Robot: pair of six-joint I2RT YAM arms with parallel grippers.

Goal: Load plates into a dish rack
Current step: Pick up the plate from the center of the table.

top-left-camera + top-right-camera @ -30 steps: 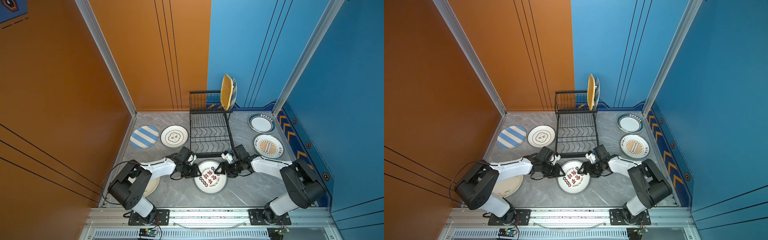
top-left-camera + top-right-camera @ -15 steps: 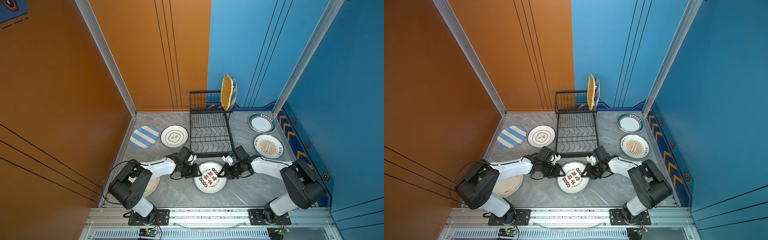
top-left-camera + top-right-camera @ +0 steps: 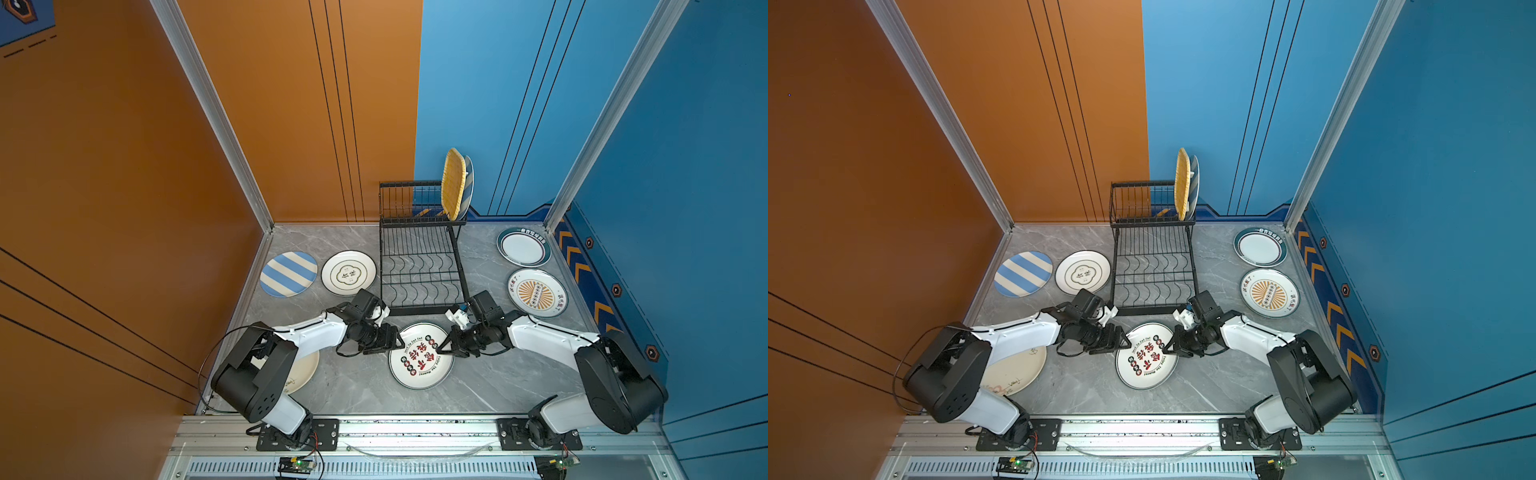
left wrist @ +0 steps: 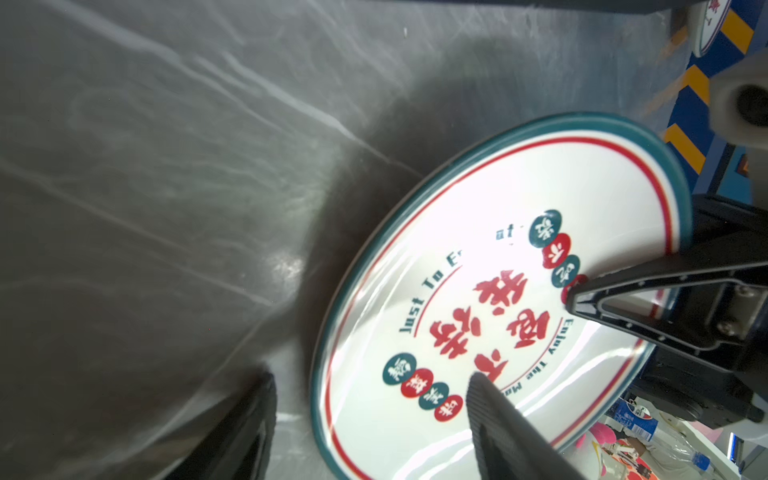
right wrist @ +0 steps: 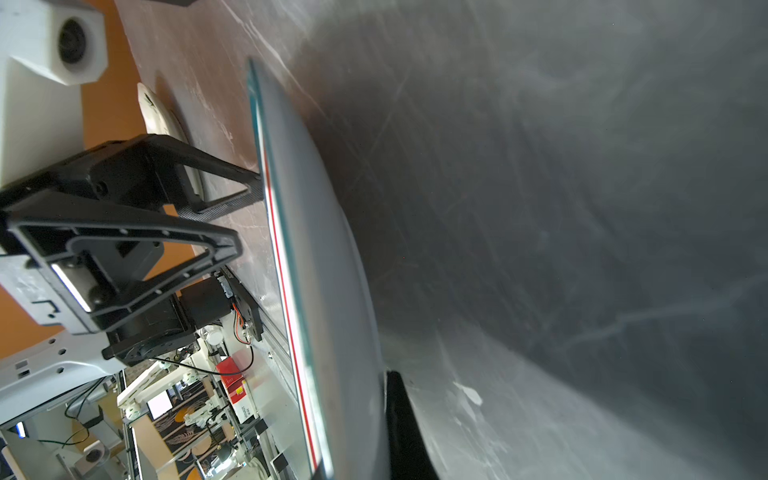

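Observation:
A teal-rimmed plate with red characters (image 3: 420, 357) (image 3: 1146, 358) lies just in front of the black wire dish rack (image 3: 420, 275). My right gripper (image 3: 443, 349) is shut on this plate's right rim, one finger (image 5: 400, 415) under it and one on its face (image 4: 623, 299). In the right wrist view that side of the plate stands off the table. My left gripper (image 3: 397, 343) (image 4: 371, 378) is open, its jaws wide astride the plate's left rim. A yellow woven plate (image 3: 453, 183) and a blue one (image 3: 469, 183) stand in the rack's upper tier.
Flat on the grey table lie a blue-striped plate (image 3: 288, 273) and a white printed plate (image 3: 348, 272) left of the rack. A teal-rimmed plate (image 3: 523, 247) and a sunburst plate (image 3: 537, 293) lie at the right. A cream plate (image 3: 302, 371) sits under my left arm.
My right gripper has shut on the plate's right rim. My left gripper, narrower before, has opened wide at the left rim. Both arms stay in place.

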